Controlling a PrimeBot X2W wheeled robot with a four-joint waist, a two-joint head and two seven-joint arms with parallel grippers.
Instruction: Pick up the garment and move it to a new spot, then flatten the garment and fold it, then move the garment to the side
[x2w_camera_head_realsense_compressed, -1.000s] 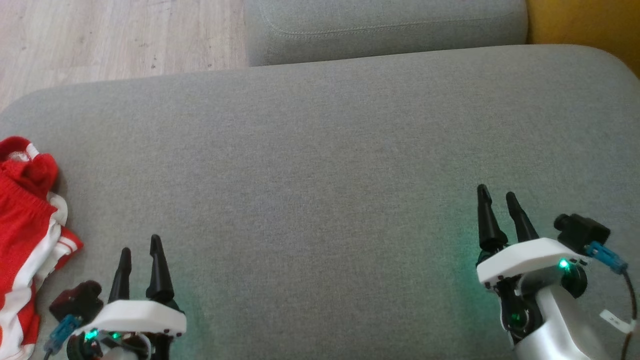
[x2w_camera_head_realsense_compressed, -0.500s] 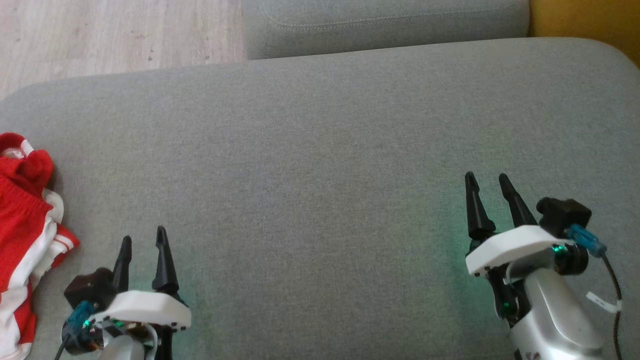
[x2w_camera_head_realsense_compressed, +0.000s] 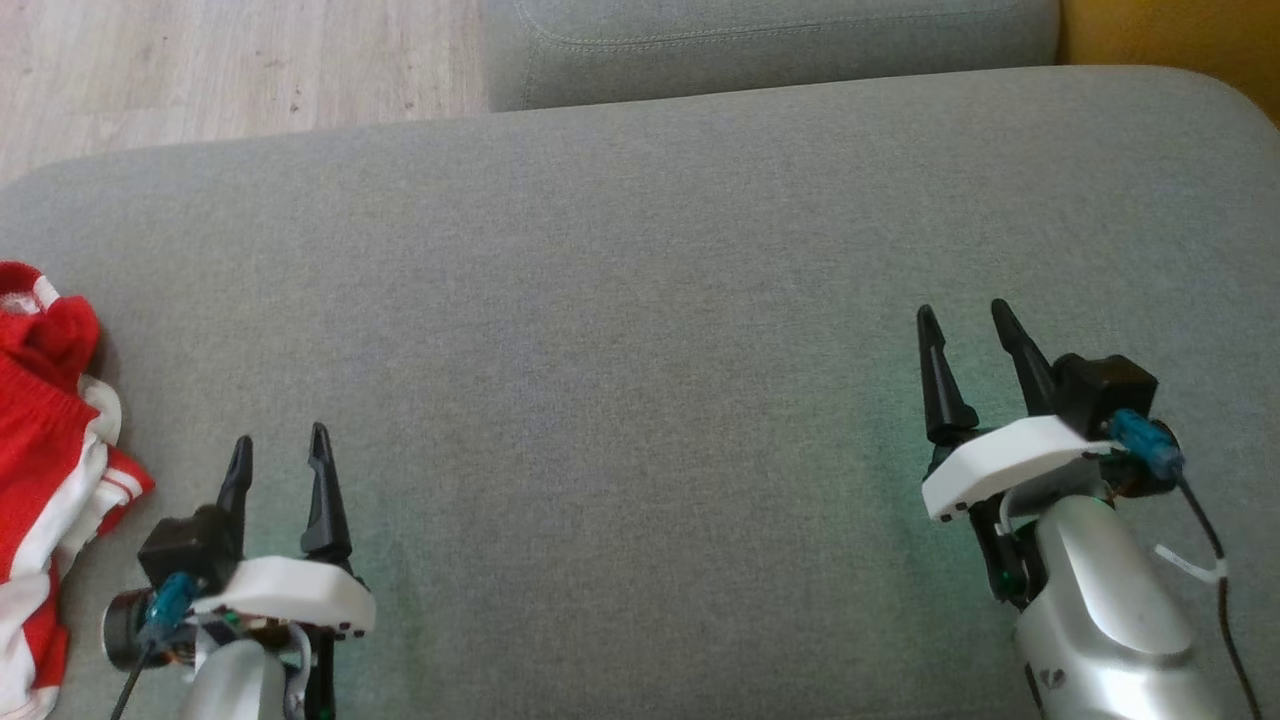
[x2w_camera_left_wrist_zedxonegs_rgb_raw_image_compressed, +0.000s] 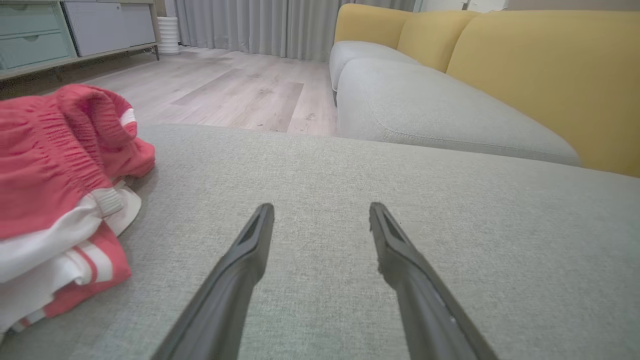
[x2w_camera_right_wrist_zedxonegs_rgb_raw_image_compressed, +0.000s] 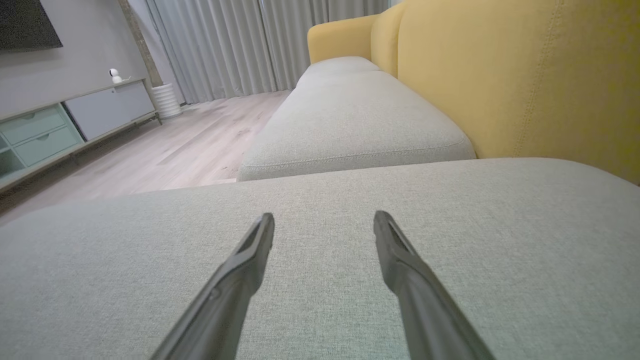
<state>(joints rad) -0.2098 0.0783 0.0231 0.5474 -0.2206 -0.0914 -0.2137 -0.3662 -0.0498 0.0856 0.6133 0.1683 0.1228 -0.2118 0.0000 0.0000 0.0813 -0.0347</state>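
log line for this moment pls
left end effector: open, empty | right end effector: open, empty | red-and-white garment: bunched at grey cushion left edge, apart from both

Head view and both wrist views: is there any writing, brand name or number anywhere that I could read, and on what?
No text here can be read.
The red-and-white garment: no lettering on the folds that show.
The white tag on the cable by the right arm: too small to read.
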